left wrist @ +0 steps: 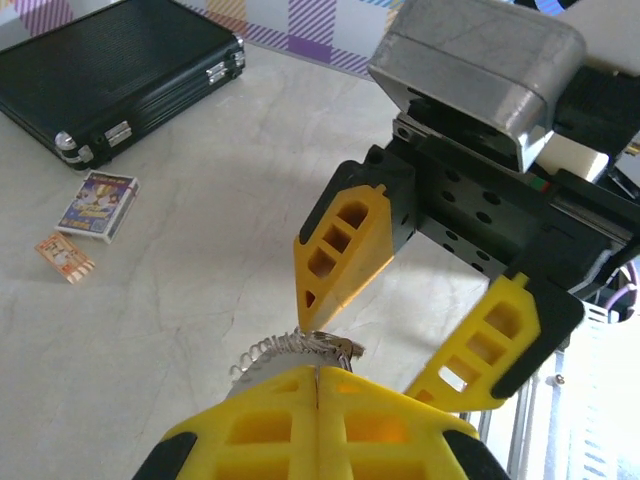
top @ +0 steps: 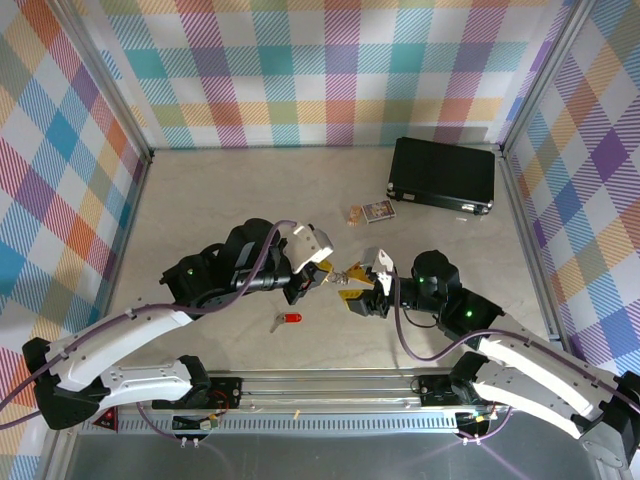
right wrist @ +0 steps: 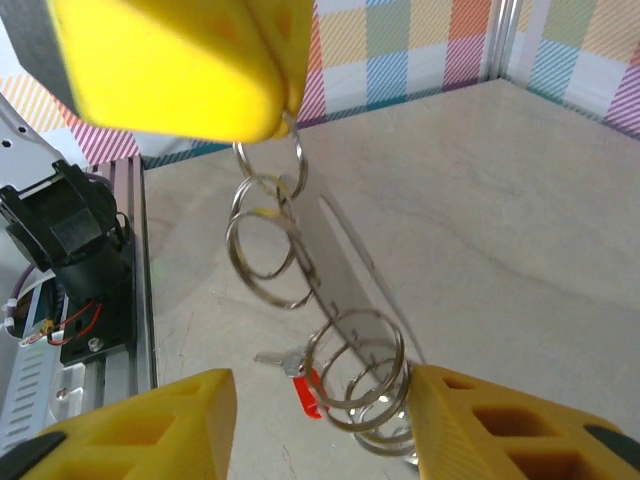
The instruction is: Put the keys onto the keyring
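Top external: key (top: 287, 319) lies flat on the bench (top: 200, 200), below the keyring (left wrist: 300, 347) toward the arm bases, long axis crosswise. Left hand (left wrist: 318, 372) is clamped on the keyring. Right hand (right wrist: 318, 385) has its fingers apart, straddling the ring's hanging end. You'd likely close that free hand on the ring next.

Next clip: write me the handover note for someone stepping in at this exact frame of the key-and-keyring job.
Left gripper: shut on the keyring, holding it off the table.
Right gripper: open, fingers either side of the keyring's lower end; contact unclear.
Key with red tag: lying on the table below the grippers, held by neither.
Done: keyring is up.
Left: pick up the key and thread it on.
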